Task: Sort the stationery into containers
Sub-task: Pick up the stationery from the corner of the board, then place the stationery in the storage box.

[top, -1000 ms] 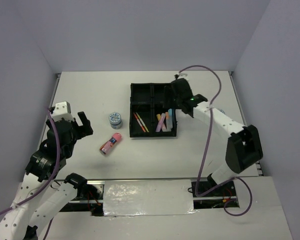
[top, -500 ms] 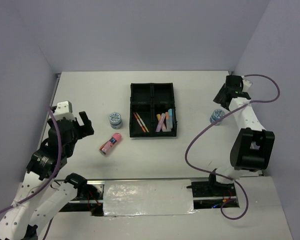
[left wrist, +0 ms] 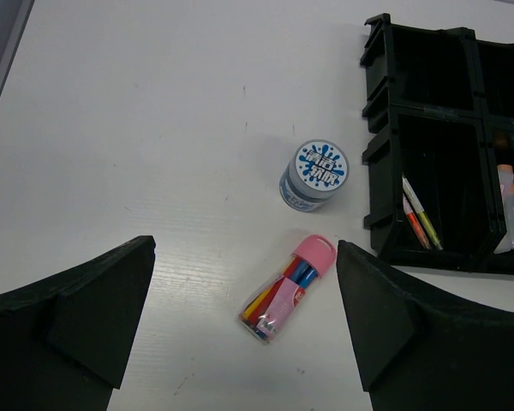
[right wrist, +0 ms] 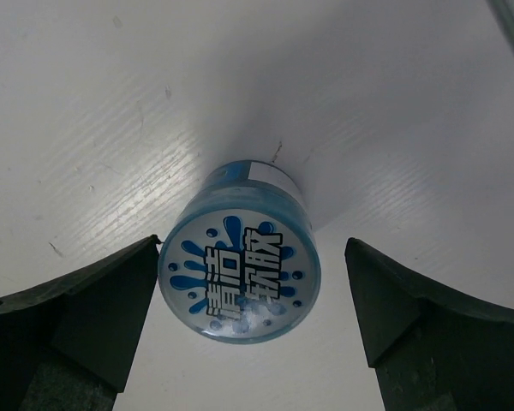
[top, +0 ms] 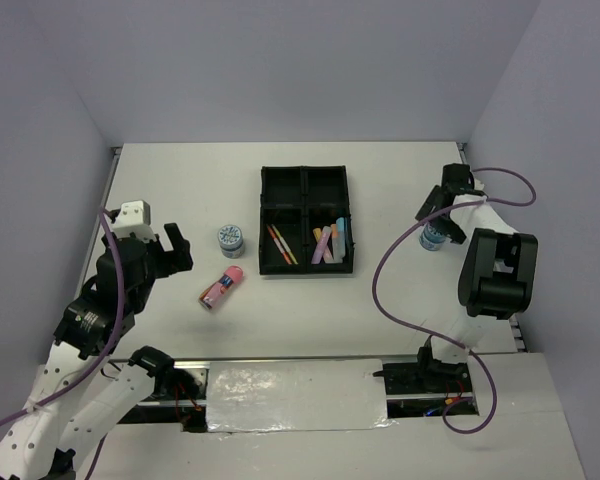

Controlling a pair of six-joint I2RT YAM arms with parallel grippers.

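The black tray (top: 263, 215) has four compartments. Thin orange pens (top: 280, 245) lie in its near left one and pastel markers (top: 330, 243) in its near right one. One blue-white jar of cleaning gel and the pink tube (top: 222, 287) lie left of the tray; both show in the left wrist view, the jar (left wrist: 315, 175) and the tube (left wrist: 287, 289). My left gripper (top: 172, 250) is open above them. My right gripper (top: 432, 222) is open around the second jar (right wrist: 240, 274) at the far right.
The tray's two far compartments (top: 305, 185) look empty. The right wall of the enclosure stands close to the right jar (top: 433, 238). A purple cable (top: 390, 270) loops from the right arm over the table.
My right arm has swung from over the tray to the far right and come down over the second jar. My left gripper has shifted slightly.
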